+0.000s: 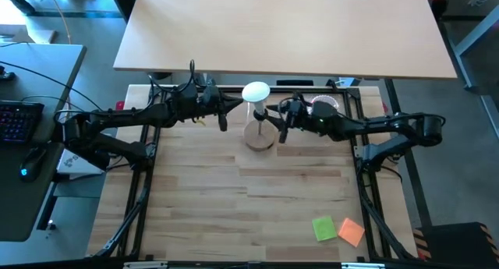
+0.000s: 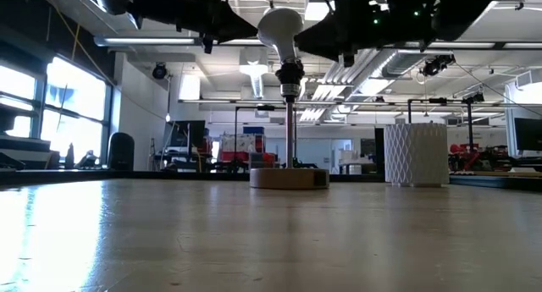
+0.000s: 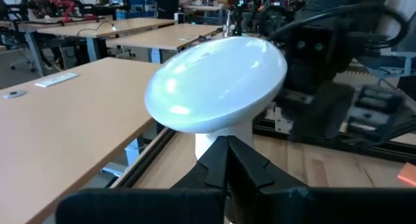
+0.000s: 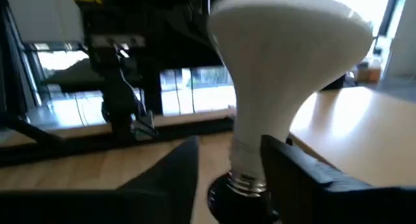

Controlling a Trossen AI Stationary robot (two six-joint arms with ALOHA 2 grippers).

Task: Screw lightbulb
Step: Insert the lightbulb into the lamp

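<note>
Two dark grippers close in on the large glossy white lightbulb (image 1: 256, 91), which you see standing upright with its threaded metal end seated in the black socket (image 4: 242, 193) atop the slim metal post of the round wooden lamp base (image 1: 260, 136). The right gripper (image 4: 227, 160) sits at the bulb's narrow neck, just above the socket, its two dark fingers spread with one on each side of the neck and apparently not clamping it; metal threads show between them, so the bulb looks only partly screwed in. The left gripper (image 3: 227, 158) comes from the opposite side, its fingers pressed together into a point just beneath the globe head; whether they touch the neck you cannot tell. The step in hand appears to be the turning-in itself, the bulb already being placed. Your next move likely calls for the right fingers to close squarely on the neck, then rotate about the post's axis without side push, since the base could slide or tip. Beyond the right gripper, well apart, stands a white ribbed cup (image 2: 415, 154).
</note>
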